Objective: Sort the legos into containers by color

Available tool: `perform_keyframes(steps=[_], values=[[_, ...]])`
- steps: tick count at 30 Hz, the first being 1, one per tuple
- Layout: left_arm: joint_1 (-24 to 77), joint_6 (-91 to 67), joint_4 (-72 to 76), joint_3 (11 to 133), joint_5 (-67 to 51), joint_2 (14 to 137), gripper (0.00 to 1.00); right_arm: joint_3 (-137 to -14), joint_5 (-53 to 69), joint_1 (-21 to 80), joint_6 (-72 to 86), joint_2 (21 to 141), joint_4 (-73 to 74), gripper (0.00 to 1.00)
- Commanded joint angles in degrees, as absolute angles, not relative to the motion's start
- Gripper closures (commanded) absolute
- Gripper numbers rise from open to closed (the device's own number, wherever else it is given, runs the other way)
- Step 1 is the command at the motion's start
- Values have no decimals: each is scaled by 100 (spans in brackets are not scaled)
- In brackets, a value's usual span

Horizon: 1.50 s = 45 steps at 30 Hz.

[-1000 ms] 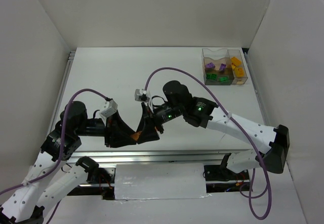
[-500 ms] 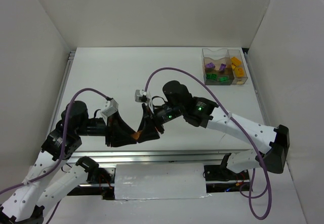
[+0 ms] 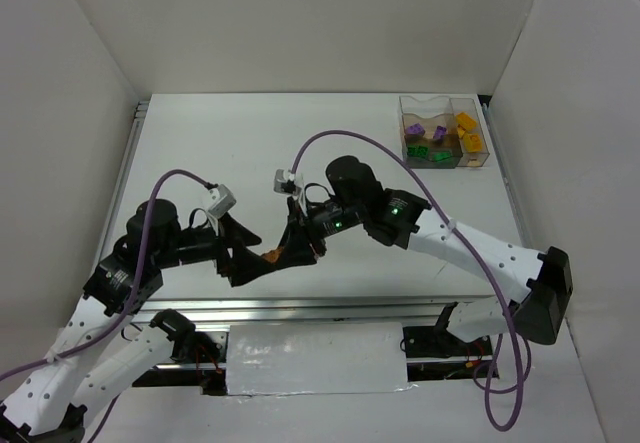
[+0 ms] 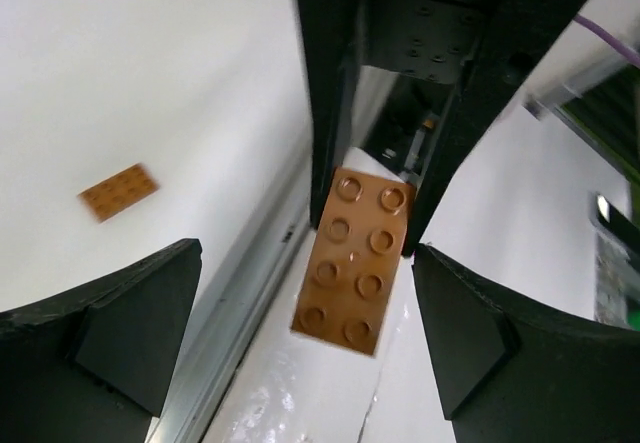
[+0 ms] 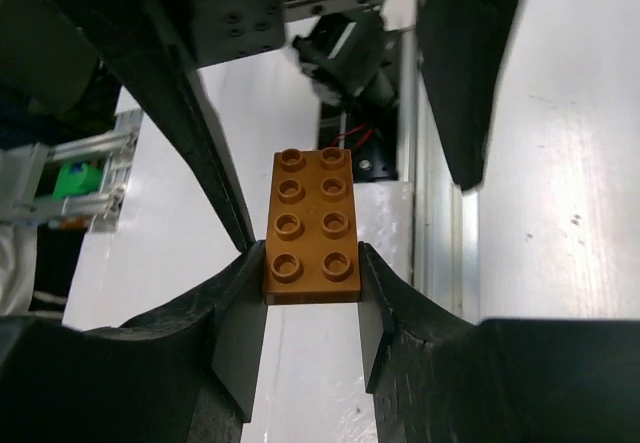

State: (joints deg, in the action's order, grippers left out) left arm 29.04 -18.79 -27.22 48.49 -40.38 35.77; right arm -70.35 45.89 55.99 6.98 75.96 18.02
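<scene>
My right gripper (image 5: 310,263) is shut on one end of a flat reddish-brown lego (image 5: 310,228) and holds it above the table's near edge. The same lego (image 4: 355,260) shows between the wide-apart fingers of my left gripper (image 4: 307,255), which is open and touches nothing. From above, the brown lego (image 3: 272,256) sits between the left gripper (image 3: 250,255) and the right gripper (image 3: 296,246). A second brown lego (image 4: 118,191) lies flat on the table. The clear container (image 3: 425,100) stands at the far right with purple (image 3: 412,131), green (image 3: 418,151) and yellow-orange legos (image 3: 466,121) inside.
The metal rail (image 3: 330,308) along the table's near edge runs just below both grippers. White walls close in the table on the left, back and right. A purple cable (image 3: 330,141) arches over the right arm.
The left gripper has opened and let go of the brown lego. The right gripper has closed on the lego and keeps it, shifted slightly up and right.
</scene>
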Motion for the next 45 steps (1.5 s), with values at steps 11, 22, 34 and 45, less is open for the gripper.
perform_keyframes(steps=[11, 22, 34, 45], values=[[2523, -2390, -2997, 5063, -943, 3296, 0, -7233, 1558, 4299, 1186, 8612, 2355, 100], [2452, -2813, -3648, 5212, 1090, 3850, 1, -10552, -1800, 1926, 2338, 11421, 3901, 100], [2417, -2663, -3498, 5106, 537, 3788, 1, -13770, -2270, 396, 2892, 13253, 3877, 98], [2434, -2628, -3498, 5106, 448, 3806, 0, -13869, -2031, 44, 2891, 13824, 3208, 97]])
